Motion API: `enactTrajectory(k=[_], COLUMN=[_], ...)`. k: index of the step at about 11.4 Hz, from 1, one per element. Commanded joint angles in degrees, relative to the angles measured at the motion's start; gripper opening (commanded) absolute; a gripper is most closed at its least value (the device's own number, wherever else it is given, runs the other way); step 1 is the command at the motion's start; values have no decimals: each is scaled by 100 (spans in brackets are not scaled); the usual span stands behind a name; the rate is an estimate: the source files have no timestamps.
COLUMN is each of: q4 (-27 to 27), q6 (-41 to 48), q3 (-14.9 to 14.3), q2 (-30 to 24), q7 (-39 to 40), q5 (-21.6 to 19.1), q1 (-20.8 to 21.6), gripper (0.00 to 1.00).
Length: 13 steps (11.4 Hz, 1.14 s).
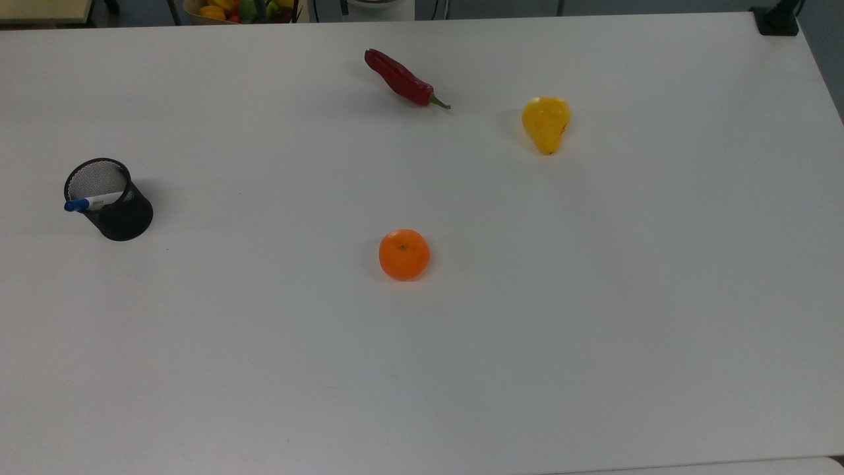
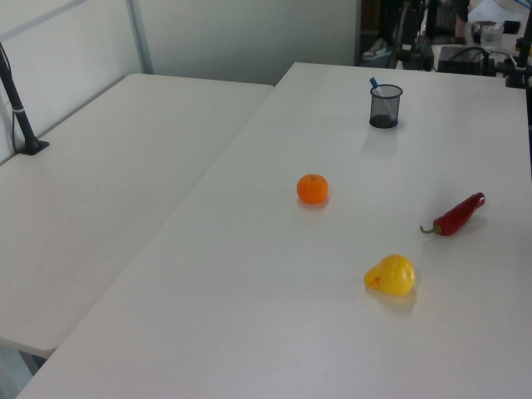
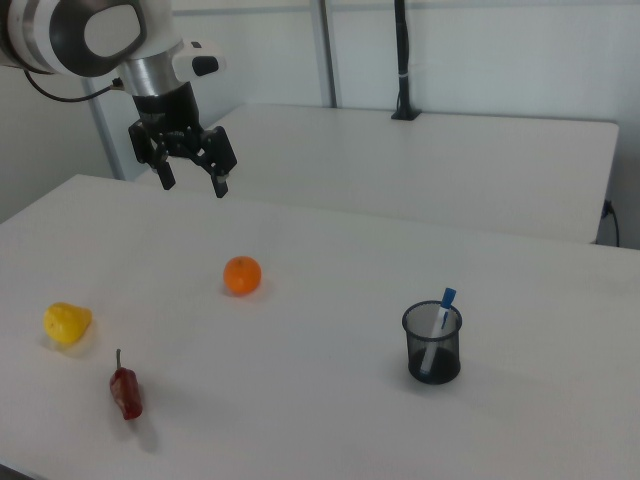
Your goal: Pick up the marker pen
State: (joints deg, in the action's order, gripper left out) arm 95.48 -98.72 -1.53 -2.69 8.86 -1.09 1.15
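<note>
On the white bench, going near to far in the right view, a dark red chilli with a green stalk lies closest to the near edge. A yellow pear-shaped fruit sits toward the near left corner. A black wire-mesh pen cup stands upright toward the right view's right. It holds the white-barrelled marker pen with a blue cap, leaning cap-up; the mesh veils its lower barrel. A round orange tangerine rests mid-bench. Beyond it, above the far left edge, the black two-finger gripper hangs pointing down, fingers spread apart and holding nothing. The arm above is cut off by the frame. In the top view, a bowl of mixed fruit is cropped beyond the far edge.
</note>
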Motion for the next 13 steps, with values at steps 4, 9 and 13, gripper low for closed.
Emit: enactTrajectory(k=[4, 9, 13], q4=[120, 138, 138], q6=[-156, -174, -174], q3=[-75, -75, -84], q2=[-100, -100, -100], q7=[-42, -33, 19], q5=[-23, -14, -14], q1=[96, 104, 104], gripper=[100, 100, 100])
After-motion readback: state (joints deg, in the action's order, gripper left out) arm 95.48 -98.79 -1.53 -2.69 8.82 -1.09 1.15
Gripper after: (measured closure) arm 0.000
